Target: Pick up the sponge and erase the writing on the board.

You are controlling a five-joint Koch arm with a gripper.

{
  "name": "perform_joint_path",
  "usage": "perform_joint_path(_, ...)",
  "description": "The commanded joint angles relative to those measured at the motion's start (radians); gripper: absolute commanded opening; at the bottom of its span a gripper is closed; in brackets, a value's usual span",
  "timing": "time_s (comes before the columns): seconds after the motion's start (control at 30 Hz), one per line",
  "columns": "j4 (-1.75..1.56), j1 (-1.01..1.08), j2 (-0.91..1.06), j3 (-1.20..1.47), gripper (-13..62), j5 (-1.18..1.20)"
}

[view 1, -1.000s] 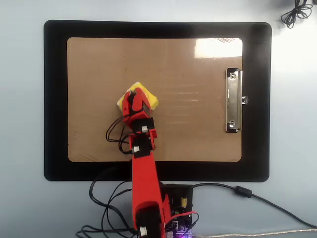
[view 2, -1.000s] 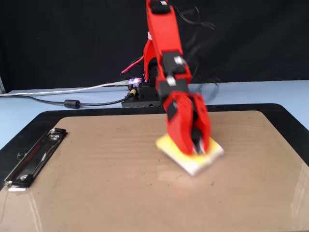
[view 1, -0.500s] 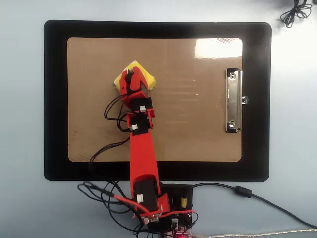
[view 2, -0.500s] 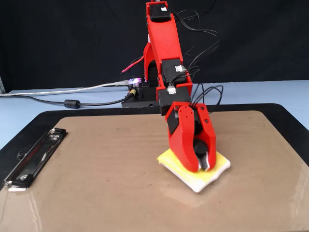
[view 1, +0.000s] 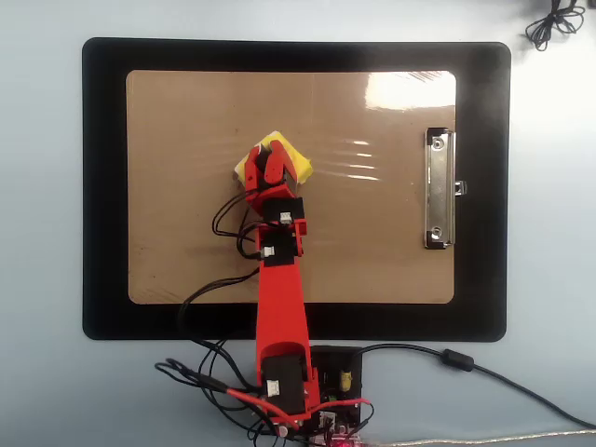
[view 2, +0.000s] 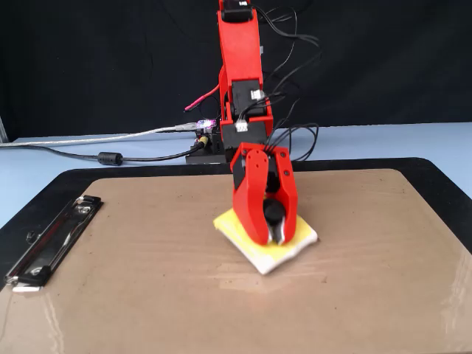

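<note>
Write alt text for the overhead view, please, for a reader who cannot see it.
A red arm's tool presses a yellow sponge onto a tan clipboard board on a black mat. No writing is visible.

— What sort of place is this?
— A hobby bench or small lab: a pale blue table, a black backdrop, a bare circuit board with loose cables.

The red arm reaches forward and bends down, its pincer pointing downward, jaws clamped.
</note>
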Motion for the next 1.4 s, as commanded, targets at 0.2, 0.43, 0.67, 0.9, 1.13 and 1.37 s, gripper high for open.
perform_joint_path(0.2, 0.008, 0.003, 0.497, 0.494, -7.8, 0.018)
perform_joint_path(0.43, 0.005, -0.041, 0.08, 0.049, -7.8, -0.011)
perform_joint_path(0.67, 0.028, -0.307, 0.256, 0.224, -7.7, -0.282)
perform_joint_path(0.9, 0.018, -0.354, 0.242, 0.207, -7.7, -0.282)
perform_joint_path(1.13, 0.041, -0.345, -0.094, -0.178, -7.8, -0.279)
perform_joint_path(1.37, 0.106, -0.347, 0.426, 0.334, -7.7, -0.265)
